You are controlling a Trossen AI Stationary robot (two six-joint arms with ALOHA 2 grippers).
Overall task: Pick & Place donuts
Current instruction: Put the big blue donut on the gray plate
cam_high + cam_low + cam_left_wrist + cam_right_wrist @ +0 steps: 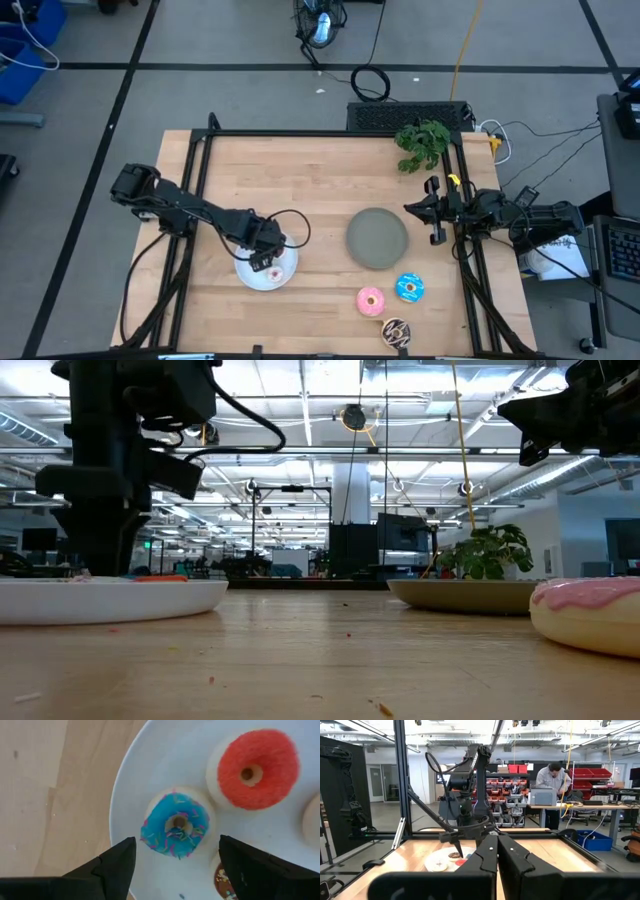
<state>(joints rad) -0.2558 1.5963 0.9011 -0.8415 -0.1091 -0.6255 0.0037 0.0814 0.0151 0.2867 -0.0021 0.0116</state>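
white plate (150, 765): plain white
blue donut (176, 824): blue icing, multicoloured sprinkles
red donut (254, 767): red, fuzzy
pink donut (370, 300): pink icing
grey plate (377, 238): plain grey
tabletop (300, 175): pale wood

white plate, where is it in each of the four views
High view: white plate under the left gripper, lower left of the table.
Low view: plate rim at far left, below the left arm.
Left wrist view: plate fills the frame, small blue donut and red donut on it.
Right wrist view: plate beneath the distant left arm.
Shared landmark: the left gripper above it.
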